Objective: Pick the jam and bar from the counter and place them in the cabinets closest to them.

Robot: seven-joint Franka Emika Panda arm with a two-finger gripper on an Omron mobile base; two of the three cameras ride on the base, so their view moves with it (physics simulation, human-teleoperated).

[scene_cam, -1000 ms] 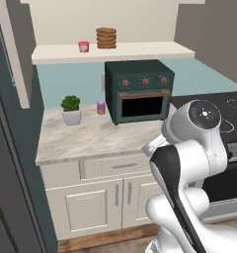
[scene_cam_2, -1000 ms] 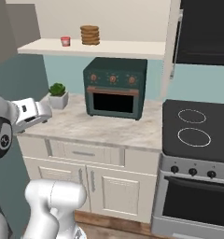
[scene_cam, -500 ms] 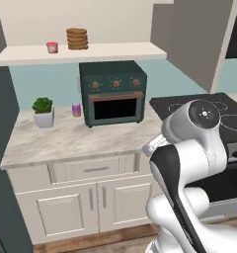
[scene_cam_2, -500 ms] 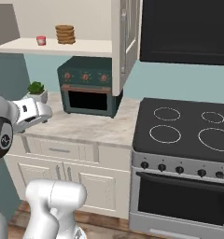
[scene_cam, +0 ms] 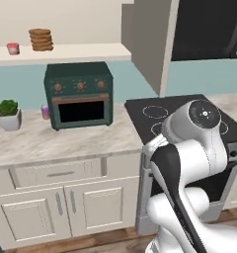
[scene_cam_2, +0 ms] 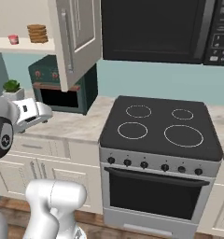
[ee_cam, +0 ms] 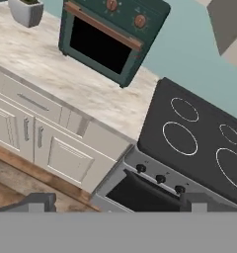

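The jam [scene_cam: 13,48] [scene_cam_2: 12,39], a small purple jar, stands on the counter, just left of the toaster oven. The bar is out of view. My gripper [ee_cam: 116,203] is open with nothing between its fingertips [ee_cam: 35,201]. It hangs in front of the counter's cupboard doors and the stove front, far from the jam. In the right base view the white hand sits at the left edge, level with the counter.
A dark green toaster oven [scene_cam: 79,94] [ee_cam: 110,37] stands on the counter, with the purple jar [scene_cam: 45,111] and a potted plant [scene_cam: 9,114] [scene_cam_2: 12,88] to its left. The black stove [scene_cam: 160,116] [scene_cam_2: 160,126] [ee_cam: 199,133] adjoins on the right. A panelled wall cupboard [scene_cam_2: 76,37] and a microwave [scene_cam_2: 156,28] hang above. Stacked brown discs [scene_cam: 41,39] and a small red-pink jar share the open shelf.
The whole scene has slid left in both base views: the base has driven right, and the stove has come to the middle. The gripper stays open.
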